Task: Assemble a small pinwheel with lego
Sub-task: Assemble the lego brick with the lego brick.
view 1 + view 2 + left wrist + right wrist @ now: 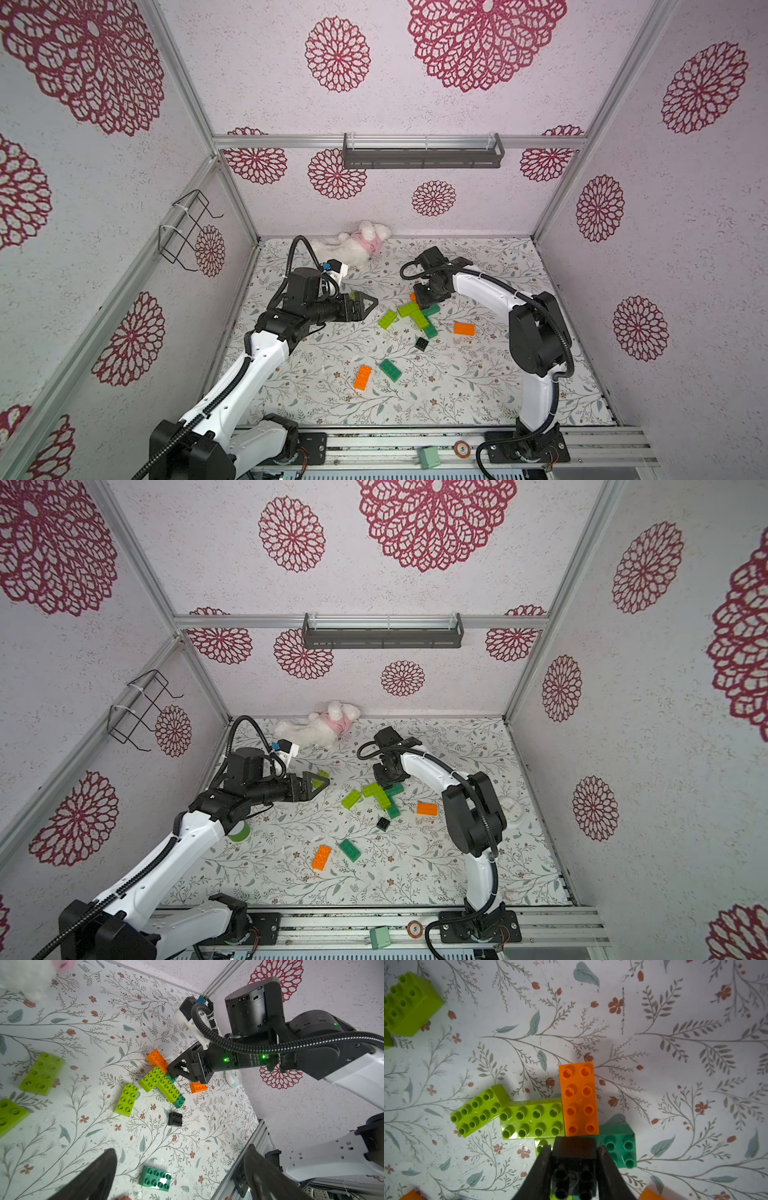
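Here, right claw pinches a studded black brick beside joined lime, orange, green bricks; left claw spread.

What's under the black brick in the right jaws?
A lime green brick peeks out on one side, a dark green brick on the other. What lies beneath the black brick is covered by it and the jaws.

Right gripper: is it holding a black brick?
Yes, in the right wrist view the right gripper clamps a small black brick from both sides.
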`<state>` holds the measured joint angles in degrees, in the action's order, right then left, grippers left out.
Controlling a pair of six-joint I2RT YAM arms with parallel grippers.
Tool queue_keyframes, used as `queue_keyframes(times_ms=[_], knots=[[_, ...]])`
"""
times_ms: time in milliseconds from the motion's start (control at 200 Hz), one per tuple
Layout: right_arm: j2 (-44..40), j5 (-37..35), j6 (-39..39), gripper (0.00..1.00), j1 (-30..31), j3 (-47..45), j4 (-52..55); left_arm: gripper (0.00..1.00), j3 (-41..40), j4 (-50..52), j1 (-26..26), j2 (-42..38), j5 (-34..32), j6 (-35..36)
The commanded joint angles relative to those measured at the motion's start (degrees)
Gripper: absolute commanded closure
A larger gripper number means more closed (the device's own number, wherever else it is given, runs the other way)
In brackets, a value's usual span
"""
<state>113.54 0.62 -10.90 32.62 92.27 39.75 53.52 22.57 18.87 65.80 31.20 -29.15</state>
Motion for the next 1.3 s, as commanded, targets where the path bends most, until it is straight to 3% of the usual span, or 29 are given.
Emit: queue_keyframes(times_ms=[0,1296], knots=[[0.59,-1.56,2.49,0.82,0.58,2.77,4.03,0.03,1.15,-0.90,0.37,0.27,0.35,0.83],[5.90,-3.19,2.28,0.82,1.92,7.05,7.88,0.03,1.58,0.29,1.16,-0.04,-1.39,1.70]])
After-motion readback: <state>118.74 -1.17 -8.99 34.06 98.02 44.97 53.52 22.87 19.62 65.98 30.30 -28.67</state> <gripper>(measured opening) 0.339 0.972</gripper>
